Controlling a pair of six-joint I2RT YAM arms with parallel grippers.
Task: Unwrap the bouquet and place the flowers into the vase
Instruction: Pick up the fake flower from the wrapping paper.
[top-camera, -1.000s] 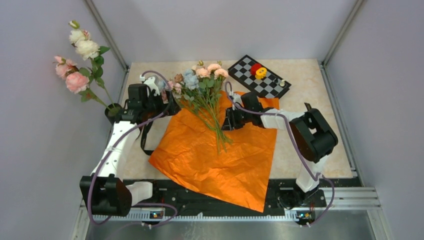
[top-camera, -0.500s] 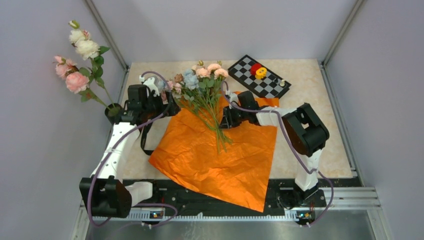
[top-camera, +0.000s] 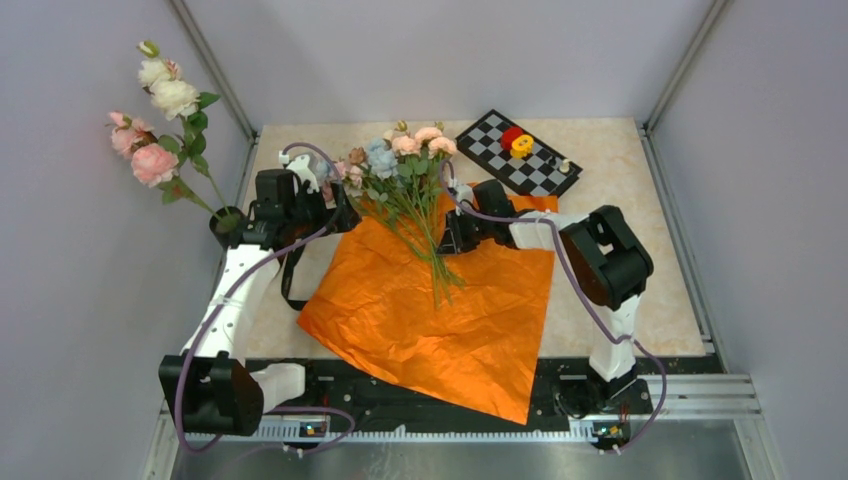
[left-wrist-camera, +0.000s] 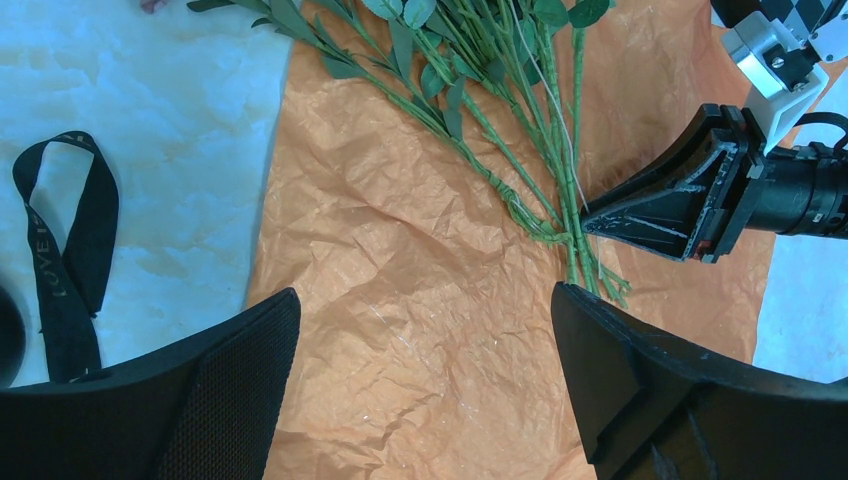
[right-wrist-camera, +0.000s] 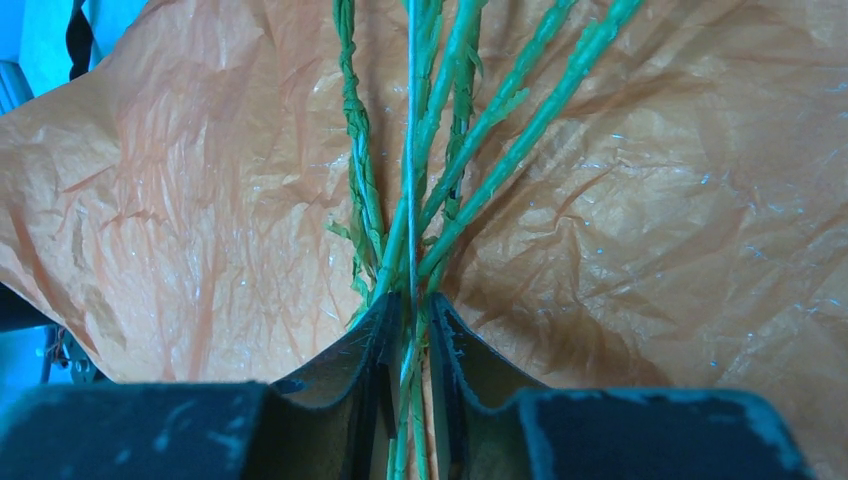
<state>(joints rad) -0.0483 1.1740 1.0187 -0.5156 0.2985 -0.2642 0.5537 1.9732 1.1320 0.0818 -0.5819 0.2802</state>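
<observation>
The flowers (top-camera: 405, 160) lie unwrapped on the flattened orange paper (top-camera: 440, 320), blooms toward the far side, green stems (left-wrist-camera: 530, 170) pointing toward me. My right gripper (right-wrist-camera: 412, 305) comes in from the right and is shut on the lower stems (right-wrist-camera: 440, 150), which run between its two fingers. It also shows in the left wrist view, right gripper (left-wrist-camera: 590, 222) at the stem bundle. My left gripper (left-wrist-camera: 425, 295) hangs open over bare paper left of the stems, holding nothing. The black vase (top-camera: 225, 225) stands at the table's left edge.
Tall pink and white roses (top-camera: 160, 110) rise from the vase. A black ribbon (left-wrist-camera: 70, 240) lies on the table left of the paper. A chessboard (top-camera: 520, 152) with small red and yellow pieces sits at the back right. Enclosure walls stand at the left, right and back.
My right gripper slid left onto the stems and its jaws closed around them. The left arm and the flowers have stayed put.
</observation>
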